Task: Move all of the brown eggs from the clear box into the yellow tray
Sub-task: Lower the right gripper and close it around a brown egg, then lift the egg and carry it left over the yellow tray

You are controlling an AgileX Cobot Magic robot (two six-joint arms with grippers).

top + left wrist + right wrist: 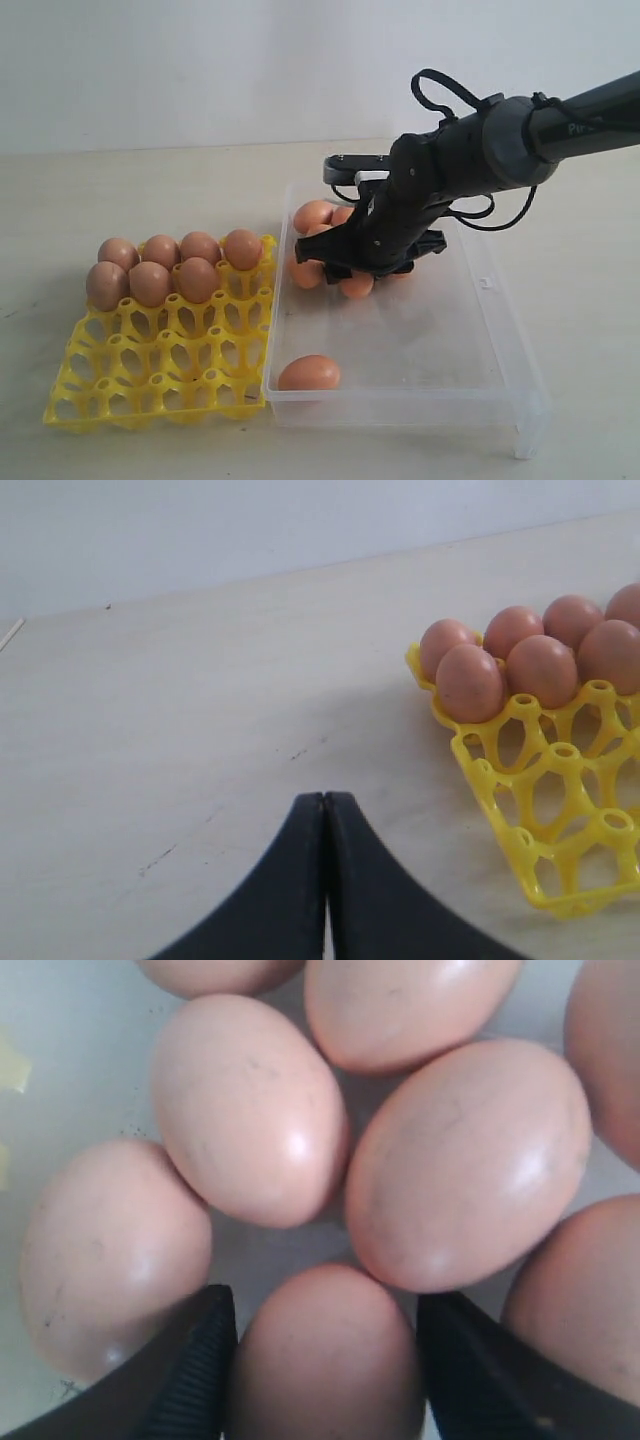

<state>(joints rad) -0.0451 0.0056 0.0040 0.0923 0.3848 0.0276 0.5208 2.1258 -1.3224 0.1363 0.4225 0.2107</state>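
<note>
Table (110, 180): one, pale.

Clear box (420, 405): one, just beside the yellow tray (150, 385), on its right in the exterior view.

Arms: only the right one shows in the exterior view, reaching down into the box's far left corner.

Right gripper (322, 1295): claw spread, one finger (190, 1360) on each side of a single egg (325, 1370). The fingers sit close against it; can't tell if they're squeezing.

Left gripper (323, 798): fingers pressed together, holding nothing, over bare table near the tray.

Brown eggs (160, 250): 7 in the tray, 4 in the back row and 3 in the next. In the box, 8 show clustered under the right wrist camera, and 1 lies alone (309, 372) at the near left corner.
</note>
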